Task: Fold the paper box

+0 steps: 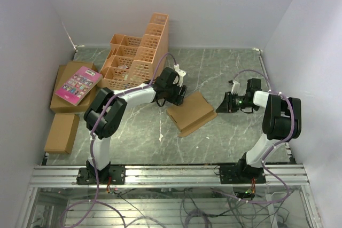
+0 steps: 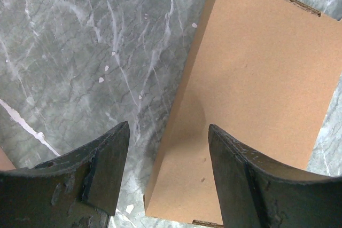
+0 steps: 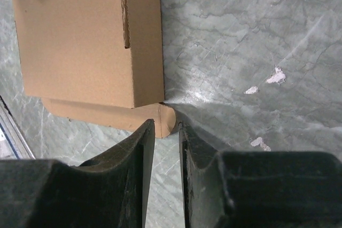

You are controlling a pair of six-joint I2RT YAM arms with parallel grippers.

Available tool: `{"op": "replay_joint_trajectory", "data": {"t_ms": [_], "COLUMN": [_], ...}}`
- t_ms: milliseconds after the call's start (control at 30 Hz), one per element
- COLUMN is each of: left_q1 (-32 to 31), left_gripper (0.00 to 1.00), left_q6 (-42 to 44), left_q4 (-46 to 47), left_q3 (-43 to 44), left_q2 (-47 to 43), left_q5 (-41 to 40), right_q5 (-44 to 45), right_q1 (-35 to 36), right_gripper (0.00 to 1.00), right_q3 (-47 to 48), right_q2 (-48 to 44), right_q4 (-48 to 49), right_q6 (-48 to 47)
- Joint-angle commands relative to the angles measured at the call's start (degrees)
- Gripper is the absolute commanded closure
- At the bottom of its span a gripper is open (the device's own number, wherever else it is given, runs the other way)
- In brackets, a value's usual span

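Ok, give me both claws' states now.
Left claw: open, holding nothing.
Right claw: barely apart at a flap of the paper box; whether it grips cannot be told.

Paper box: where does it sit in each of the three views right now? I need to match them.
Top external: paper box at mid-table, lying at an angle.
Left wrist: paper box fills the right half, top to bottom.
Right wrist: paper box in the upper left, a flap sticking out under it.
Shared landmark: the grey marbled table with white flecks, in all three.
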Motion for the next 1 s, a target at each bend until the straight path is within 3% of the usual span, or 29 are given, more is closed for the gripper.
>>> {"op": "replay_joint_trajectory", "data": {"t_ms": [0,233,567,967], "left_q1": [0.35,0.41,0.37,0.35], "left_gripper": [0.29,0.29,0.30,0.30], "left_q6": [0.81,0.71,-0.15,-2.65], "left_q4": [-0.15,-0.11,0.84,1.89], "left_q3": [1.72,1.82,0.86,-1.48], "left_q2": [0.88,1.71,2.02,0.79], "left_q5": [1.76,1.93,2.54,4.77], "right_q5": [0.21,-1.89,-3.22,3.53], "right_q1": [-0.24,-0.07,0.35,3.33], "right_gripper": [0.75,0.77,0.93,1.00], "right_q3": [-0.35,-0.18,-0.43,-2.20], "right_q2": [1.39,3.13,1.57,-4.88], "right_q4": [-0.10,-1.28,-1.99,1.63], "right_q6": [0.38,-0.22,-2.34,-4.07]}}
